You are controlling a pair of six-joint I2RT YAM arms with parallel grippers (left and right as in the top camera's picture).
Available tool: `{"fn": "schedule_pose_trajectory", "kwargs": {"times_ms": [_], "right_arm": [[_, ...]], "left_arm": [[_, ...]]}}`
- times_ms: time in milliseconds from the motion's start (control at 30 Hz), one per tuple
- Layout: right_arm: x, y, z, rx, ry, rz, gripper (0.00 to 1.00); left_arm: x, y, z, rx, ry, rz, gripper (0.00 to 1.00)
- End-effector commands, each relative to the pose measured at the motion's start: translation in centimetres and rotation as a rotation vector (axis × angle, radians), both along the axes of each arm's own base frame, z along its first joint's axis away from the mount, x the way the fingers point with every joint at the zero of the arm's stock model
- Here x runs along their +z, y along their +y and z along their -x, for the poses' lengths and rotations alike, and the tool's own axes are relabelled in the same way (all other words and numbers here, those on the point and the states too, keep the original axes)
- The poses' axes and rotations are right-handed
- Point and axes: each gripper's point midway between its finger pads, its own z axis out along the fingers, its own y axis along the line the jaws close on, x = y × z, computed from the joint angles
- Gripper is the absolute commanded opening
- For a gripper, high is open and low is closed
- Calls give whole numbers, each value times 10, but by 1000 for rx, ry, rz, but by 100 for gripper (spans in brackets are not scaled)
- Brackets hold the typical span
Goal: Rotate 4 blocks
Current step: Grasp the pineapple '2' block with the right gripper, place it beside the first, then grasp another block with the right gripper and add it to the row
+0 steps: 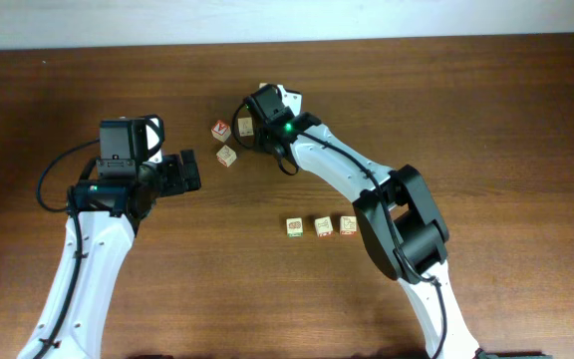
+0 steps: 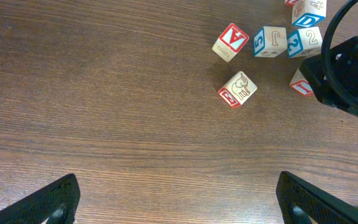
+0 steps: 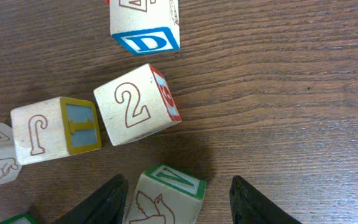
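Sprawling under everything is the brown wooden desk (image 1: 506, 90). The right arm (image 1: 367, 184) reaches across it from the near edge to the far middle, and the left arm (image 1: 93, 249) lies along the left side. The left end effector (image 2: 178, 193) hangs with its fingers spread wide over bare wood, nothing between them. The right end effector (image 3: 178, 186) sits low in a crowd of cubes, fingers apart. The green-V block (image 3: 165, 198) stands between them, with a clear gap on one side, so it is not clamped. Neighbours press close there: the 2 block (image 3: 135, 106) is just beyond it, the J block (image 3: 55, 130) is just beside that one, and the blue D block (image 3: 145, 25) lies farther out. On the left arm's side of the cluster sit the red A block (image 2: 230, 42) and the elephant block (image 2: 237, 89), each standing apart. The row of three blocks (image 1: 323, 226) lies well away toward the near edge, its last cube just beside the right arm.
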Motion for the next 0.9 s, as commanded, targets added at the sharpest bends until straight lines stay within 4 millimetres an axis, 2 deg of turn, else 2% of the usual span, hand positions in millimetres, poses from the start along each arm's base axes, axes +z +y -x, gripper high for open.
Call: {"fn": "schedule_pose_trajectory", "kwargs": {"times_ms": [0, 133, 167, 233, 300, 333, 367, 433, 533, 600, 667, 700, 767, 800, 867], "right_arm": [[-9, -4, -1, -20, 3, 20, 46], [-11, 0, 4, 69, 22, 46, 31], [-13, -3, 9, 81, 40, 61, 31], [-12, 13, 32, 243, 138, 17, 31], [-2, 38, 66, 355, 283, -130, 31], [-2, 47, 97, 402, 409, -200, 32], [-5, 45, 111, 404, 459, -179, 31], [-12, 32, 153, 399, 612, -91, 29], [-14, 17, 175, 382, 686, 2, 29], [-14, 8, 181, 369, 718, 39, 30], [-13, 2, 188, 361, 750, 59, 45], [-13, 1, 188, 358, 754, 60, 48], [-12, 1, 188, 358, 752, 59, 49], [-7, 3, 182, 362, 729, 56, 48], [31, -2, 149, 340, 594, 108, 48]], "left_arm": [[2, 1, -2, 11, -5, 2, 99], [2, 1, -2, 11, -5, 2, 99], [2, 1, -2, 11, -5, 2, 99], [2, 1, -2, 11, -5, 2, 99], [2, 1, -2, 11, -5, 2, 99], [2, 1, -2, 11, -5, 2, 99], [2, 1, -2, 11, -6, 2, 99], [2, 1, -2, 11, -6, 2, 99], [2, 1, -2, 11, -5, 2, 99], [2, 1, -2, 11, -5, 2, 99], [2, 1, -2, 11, -5, 2, 99], [2, 1, -2, 11, -5, 2, 99], [2, 1, -2, 11, -5, 2, 99], [2, 1, -2, 11, -5, 2, 99], [2, 1, -2, 11, -5, 2, 99]]}}
